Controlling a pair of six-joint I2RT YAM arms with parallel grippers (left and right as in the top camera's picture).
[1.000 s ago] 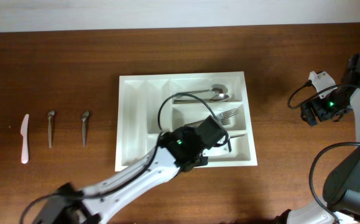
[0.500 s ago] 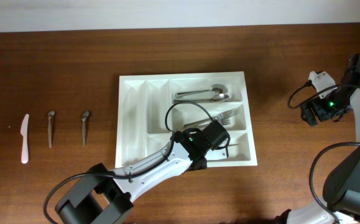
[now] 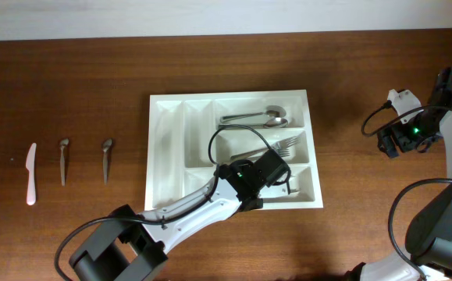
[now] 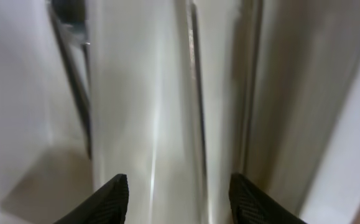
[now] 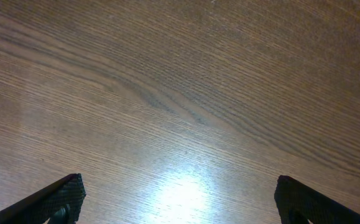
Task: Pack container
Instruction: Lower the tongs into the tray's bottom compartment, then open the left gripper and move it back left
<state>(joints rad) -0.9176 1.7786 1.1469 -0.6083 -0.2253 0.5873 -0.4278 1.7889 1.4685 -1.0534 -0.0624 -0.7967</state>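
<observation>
The left gripper (image 4: pixel 180 199) hangs low inside the container (image 3: pixel 168 144), over the wide compartment on the robot's side, with its jaws parted to a middling gap and clamping nothing. A slim steel utensil (image 4: pixel 195 93) lies on the white floor ahead of the jaws, in line with the gap between them and clear of both fingertips; I cannot tell what kind it is. I judge the step in hand to be letting go and leaving. To do it well, rise straight up with the jaws parted so neither finger drags the steel sideways, and clear the divider walls on either side before swinging away

Far to the left of those jaws, on open wood, lie a white plastic knife (image 3: pixel 30 173) and then two small spoons (image 3: pixel 63 161) in a row, well apart from the tray and not yet packed. Just beyond the jaws the next compartment holds forks (image 3: pixel 286 144), and the one past it holds large spoons (image 3: pixel 261 119). Well off to the right, the right gripper (image 5: pixel 181 202) hovers with its jaws at full width and only the table (image 3: pixel 69 86) under them. The table is dark brown grain with a patch of glare, and a pale wall (image 3: pixel 210 16) runs along its far edge
</observation>
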